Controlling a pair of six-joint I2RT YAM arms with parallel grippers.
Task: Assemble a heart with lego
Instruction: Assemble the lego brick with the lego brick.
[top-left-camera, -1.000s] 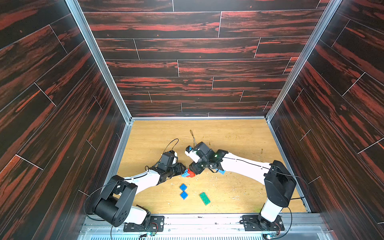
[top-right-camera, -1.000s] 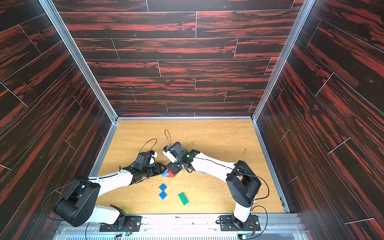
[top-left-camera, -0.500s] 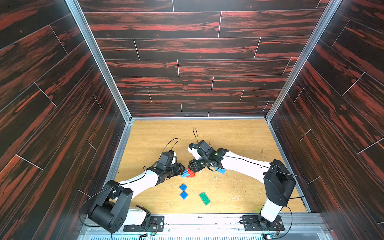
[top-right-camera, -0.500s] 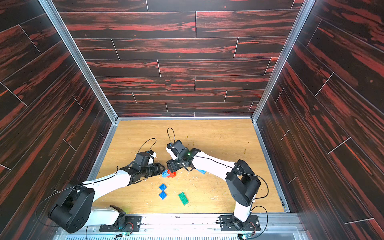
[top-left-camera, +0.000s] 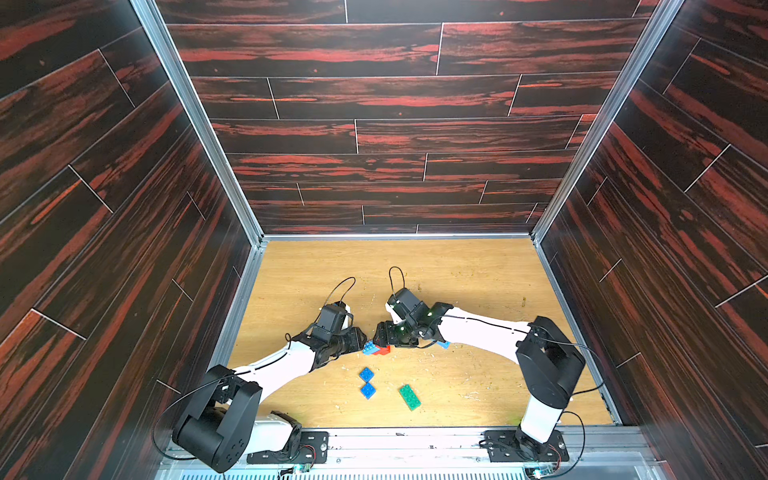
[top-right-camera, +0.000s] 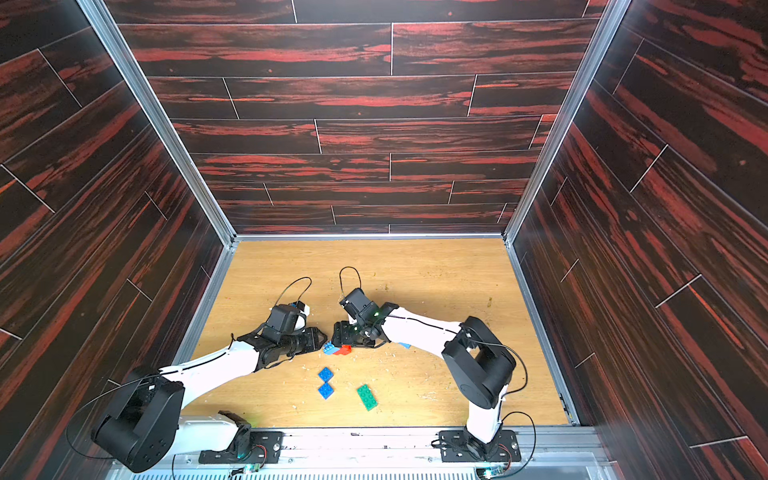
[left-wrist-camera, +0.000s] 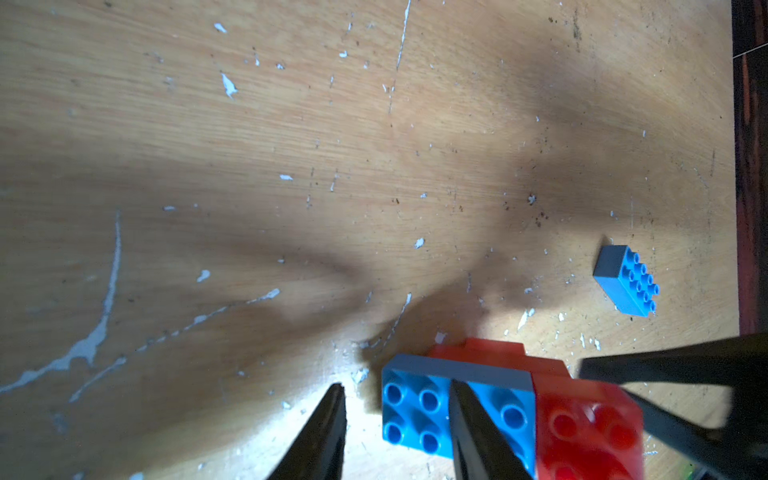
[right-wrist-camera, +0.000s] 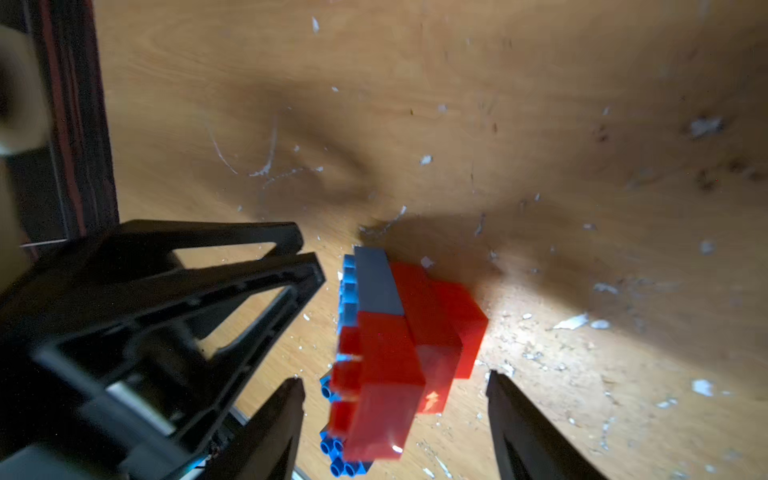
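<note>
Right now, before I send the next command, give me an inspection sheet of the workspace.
Surface: wooden tabletop, scuffed and scratched.
Job's things: partial heart of joined light blue and red bricks between the grippers; two dark blue bricks and green brick loose nearer the bases; loose light blue brick partly hidden by the right arm in both top views.
Clutter: white flecks scattered; nothing else seen.
Grippers: left gripper fingers apart, nothing between them, one tip over the heart's blue brick; right gripper open, straddling the heart, no contact visible.
Cables: black loop above each wrist, clear of the bricks.
Surroundings: dark red-streaked plank walls on three sides.
</note>
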